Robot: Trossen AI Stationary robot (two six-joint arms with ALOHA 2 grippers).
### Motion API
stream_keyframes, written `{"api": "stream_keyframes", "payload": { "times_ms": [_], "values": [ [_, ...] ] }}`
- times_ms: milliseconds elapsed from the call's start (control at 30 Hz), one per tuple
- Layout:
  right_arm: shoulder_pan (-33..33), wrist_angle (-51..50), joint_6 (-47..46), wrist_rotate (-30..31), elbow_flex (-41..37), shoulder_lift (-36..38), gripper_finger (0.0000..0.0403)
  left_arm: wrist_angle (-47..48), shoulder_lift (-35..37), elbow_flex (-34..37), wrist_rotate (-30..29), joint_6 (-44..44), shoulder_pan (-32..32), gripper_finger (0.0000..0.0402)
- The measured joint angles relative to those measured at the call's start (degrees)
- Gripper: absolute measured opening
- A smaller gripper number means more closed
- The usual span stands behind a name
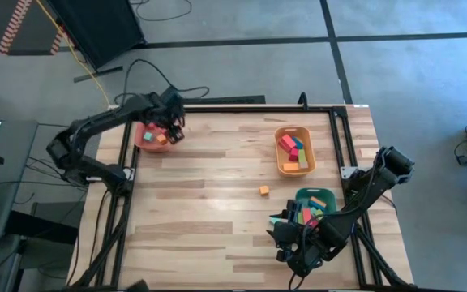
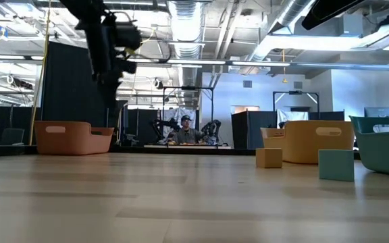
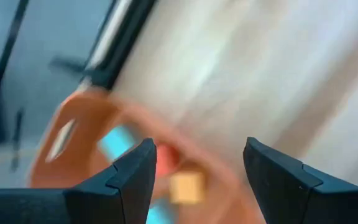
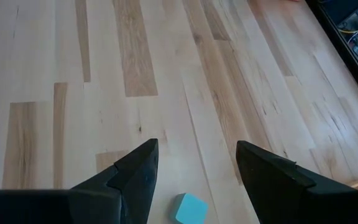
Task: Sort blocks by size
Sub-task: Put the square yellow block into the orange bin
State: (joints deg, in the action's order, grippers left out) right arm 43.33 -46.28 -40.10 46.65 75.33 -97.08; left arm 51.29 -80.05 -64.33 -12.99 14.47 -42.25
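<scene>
My left gripper (image 1: 173,130) is open and empty, raised above the red-orange tray (image 1: 146,138) at the table's far left; the left wrist view (image 3: 197,146) shows teal, red and orange blocks (image 3: 185,186) lying in that tray. My right gripper (image 1: 284,231) is open and empty near the table's near edge, left of the green tray (image 1: 314,197). A teal cube (image 4: 190,208) rests on the table just ahead of its fingers (image 4: 197,146), apart from them. A small orange cube (image 1: 263,190) sits alone on the table. The orange tray (image 1: 293,162) and the green tray hold several blocks.
The low view shows the orange cube (image 2: 269,157) and teal cube (image 2: 335,165) standing on the wood in front of the orange tray (image 2: 316,140) and green tray (image 2: 383,145). A black frame rail (image 1: 335,130) edges the table. Bare wood fills the table's middle.
</scene>
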Motion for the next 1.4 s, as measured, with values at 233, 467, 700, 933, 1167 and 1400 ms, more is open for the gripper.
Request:
{"api": "stream_keyframes", "payload": {
  "times_ms": [233, 467, 700, 933, 1167, 1400],
  "values": [
    [0.00, -0.02, 0.00, 0.00, 0.00, 0.00, 0.0255, -4.44, -0.32, -0.01, 3.97, -3.28, 14.60, 0.0231],
    [0.02, -0.62, -0.33, 0.00, 0.00, 0.00, 0.0255, -15.16, -1.33, -0.11, 3.97, -5.16, 27.37, 0.0231],
    [0.02, -3.51, -3.46, 0.00, 0.00, 0.00, 0.0255, -24.66, -3.46, 0.04, 4.22, -5.31, 36.04, 0.0231],
    [0.15, -5.98, -6.44, -0.02, 0.02, 0.00, 0.0255, -33.86, -8.30, -0.14, 5.37, -6.81, 41.99, 0.0231],
    [0.15, -6.77, -8.37, -0.07, -1.07, 0.00, 0.0255, -44.30, -17.08, -0.07, 5.45, -6.41, 45.77, 0.0231],
    [0.15, -10.48, -12.85, -0.20, -1.68, 0.00, 0.0255, -54.11, -23.88, -0.07, 5.35, -10.07, 46.15, 0.0231]
  ]
}}
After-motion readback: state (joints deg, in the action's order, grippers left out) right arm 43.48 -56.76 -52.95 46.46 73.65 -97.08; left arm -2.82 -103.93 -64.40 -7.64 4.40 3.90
